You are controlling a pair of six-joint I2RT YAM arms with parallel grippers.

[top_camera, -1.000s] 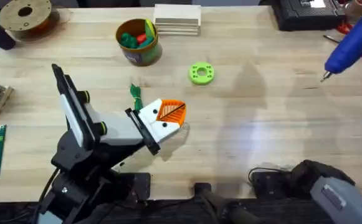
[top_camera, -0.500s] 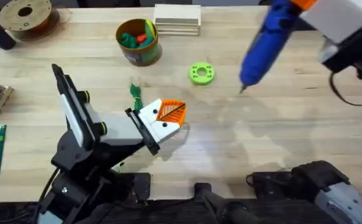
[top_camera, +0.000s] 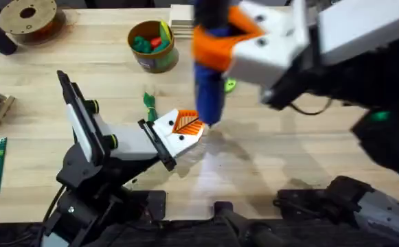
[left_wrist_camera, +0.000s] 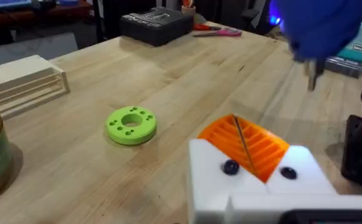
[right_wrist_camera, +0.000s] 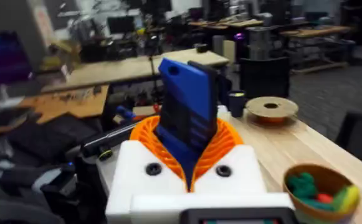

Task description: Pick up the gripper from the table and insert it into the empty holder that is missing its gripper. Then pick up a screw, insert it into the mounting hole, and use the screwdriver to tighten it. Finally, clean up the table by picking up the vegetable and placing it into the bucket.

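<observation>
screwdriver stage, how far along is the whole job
Not done yet: both orange tips sit pressed together in the left claw, and the screwdriver is only now coming in. In hand: the right claw holds the screwdriver, its bit near the left claw's tip. Whether a screw is in, I cannot tell. Left: the vegetable lies on the table, not in the bucket.

Right arm (top_camera: 336, 55) over table (top_camera: 309, 158) centre

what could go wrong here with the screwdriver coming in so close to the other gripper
The right gripper carries the screwdriver bit-down right beside the left gripper. The bit could miss the screw hole and scrape an orange pad. The right arm also hangs over the lime-green ring and could hide it from above.
</observation>
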